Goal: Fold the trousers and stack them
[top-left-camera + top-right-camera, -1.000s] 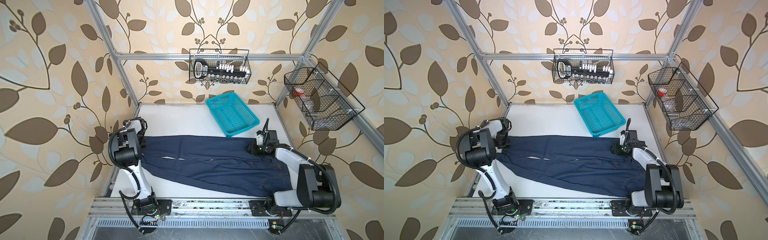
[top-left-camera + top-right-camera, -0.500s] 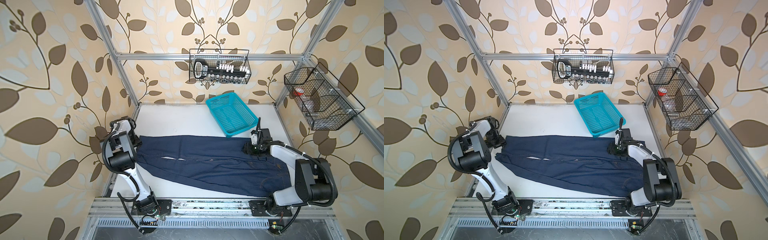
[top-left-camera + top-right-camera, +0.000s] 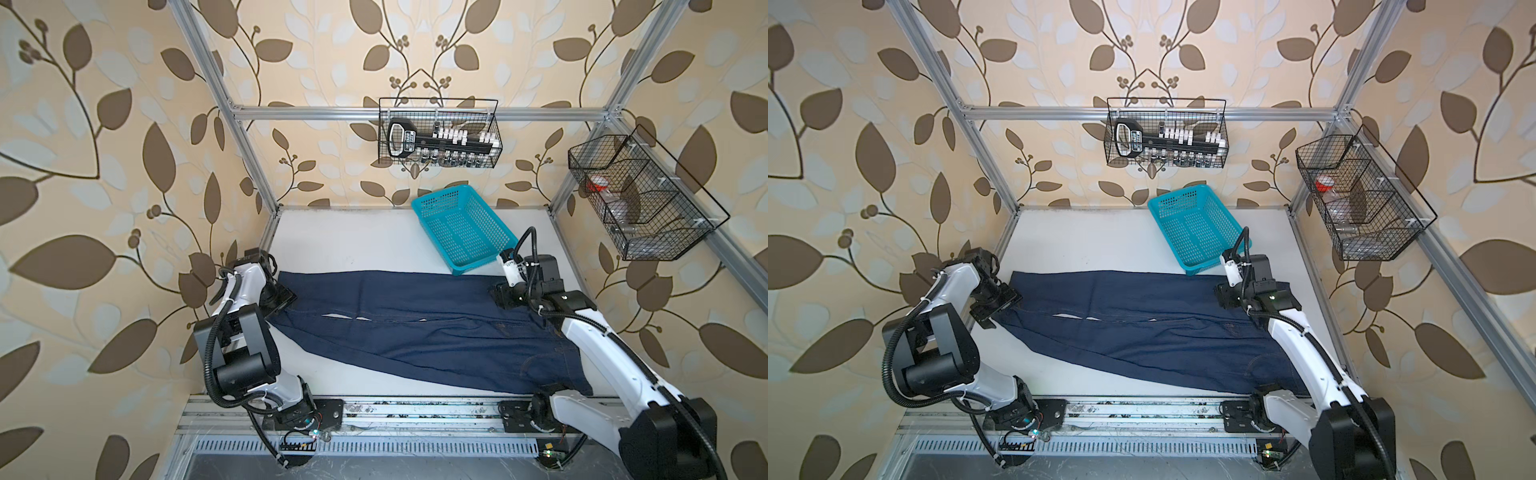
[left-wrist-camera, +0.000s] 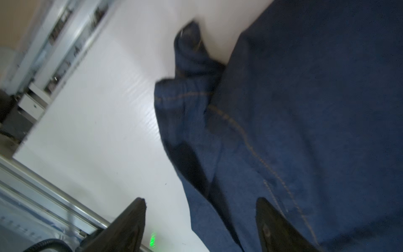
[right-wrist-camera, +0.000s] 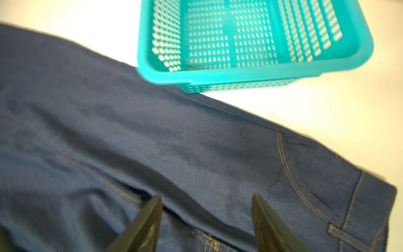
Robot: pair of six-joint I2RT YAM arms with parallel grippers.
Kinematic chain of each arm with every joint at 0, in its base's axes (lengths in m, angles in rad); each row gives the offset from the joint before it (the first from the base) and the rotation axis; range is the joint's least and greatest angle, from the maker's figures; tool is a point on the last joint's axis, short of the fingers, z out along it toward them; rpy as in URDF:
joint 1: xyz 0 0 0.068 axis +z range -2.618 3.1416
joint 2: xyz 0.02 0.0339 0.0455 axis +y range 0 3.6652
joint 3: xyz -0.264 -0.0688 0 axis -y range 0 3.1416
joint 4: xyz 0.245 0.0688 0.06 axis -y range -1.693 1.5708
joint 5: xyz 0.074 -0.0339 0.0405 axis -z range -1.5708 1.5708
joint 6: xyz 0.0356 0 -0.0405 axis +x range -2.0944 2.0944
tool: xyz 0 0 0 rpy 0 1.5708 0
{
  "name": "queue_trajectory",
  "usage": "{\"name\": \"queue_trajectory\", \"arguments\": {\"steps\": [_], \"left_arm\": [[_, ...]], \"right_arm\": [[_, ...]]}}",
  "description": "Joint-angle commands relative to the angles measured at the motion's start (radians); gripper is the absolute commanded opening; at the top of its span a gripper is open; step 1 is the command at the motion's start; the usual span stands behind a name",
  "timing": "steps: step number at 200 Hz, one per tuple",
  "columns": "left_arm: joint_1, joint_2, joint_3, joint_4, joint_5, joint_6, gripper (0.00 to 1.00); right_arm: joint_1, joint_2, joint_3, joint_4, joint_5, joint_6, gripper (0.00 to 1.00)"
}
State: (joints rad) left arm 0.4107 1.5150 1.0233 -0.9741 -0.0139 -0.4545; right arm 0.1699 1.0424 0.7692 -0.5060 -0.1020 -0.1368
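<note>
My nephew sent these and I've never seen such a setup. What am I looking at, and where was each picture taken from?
Two white robot arms, left and right, stand at a white table. Two pictures look down from above, nearly alike; the other two come from a camera on each arm's wrist. Dark blue jeans lie spread on the table, an empty turquoise basket at their far edge. The left tool and right tool hang open over opposite ends of the jeans, holding nothing.

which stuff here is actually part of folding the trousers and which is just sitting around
In the job: trousers, spread on the table; left pincer, open at the hem end; right pincer, open at the waist end.
Just lying about: turquoise basket, empty; wire basket on the back wall; wire basket on the side wall.
</note>
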Motion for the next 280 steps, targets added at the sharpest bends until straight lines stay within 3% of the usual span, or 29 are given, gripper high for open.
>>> {"name": "queue_trajectory", "arguments": {"steps": [1,32,64,106,143,165,200,231,280], "left_arm": [[-0.01,-0.035,-0.081,0.061,0.057,-0.096,0.78],[-0.021,0.014,-0.136,0.131,0.117,-0.126,0.66],[-0.023,0.04,-0.171,0.173,0.128,-0.131,0.37],[-0.036,0.017,-0.09,0.089,0.104,-0.09,0.0],[-0.087,-0.006,0.007,-0.008,0.072,-0.067,0.0],[-0.143,-0.029,0.055,-0.056,0.036,-0.073,0.0],[-0.162,-0.042,0.098,-0.098,0.004,-0.058,0.0],[-0.162,-0.069,0.129,-0.144,-0.044,-0.038,0.03],[-0.138,-0.129,-0.029,-0.075,-0.071,-0.06,0.13]], "right_arm": [[0.044,-0.037,-0.034,-0.118,-0.03,-0.206,0.66],[0.157,-0.071,-0.087,-0.207,0.028,-0.364,0.67],[0.319,-0.098,-0.142,-0.216,0.059,-0.4,0.67],[0.559,-0.054,-0.175,-0.099,0.061,-0.373,0.66],[0.801,0.061,-0.172,0.048,0.075,-0.348,0.66],[0.883,0.144,-0.158,0.135,0.048,-0.337,0.65],[0.921,0.285,-0.136,0.219,-0.007,-0.338,0.63],[0.925,0.375,-0.078,0.16,-0.035,-0.372,0.57],[0.954,0.403,-0.057,0.114,-0.079,-0.448,0.39]]}}
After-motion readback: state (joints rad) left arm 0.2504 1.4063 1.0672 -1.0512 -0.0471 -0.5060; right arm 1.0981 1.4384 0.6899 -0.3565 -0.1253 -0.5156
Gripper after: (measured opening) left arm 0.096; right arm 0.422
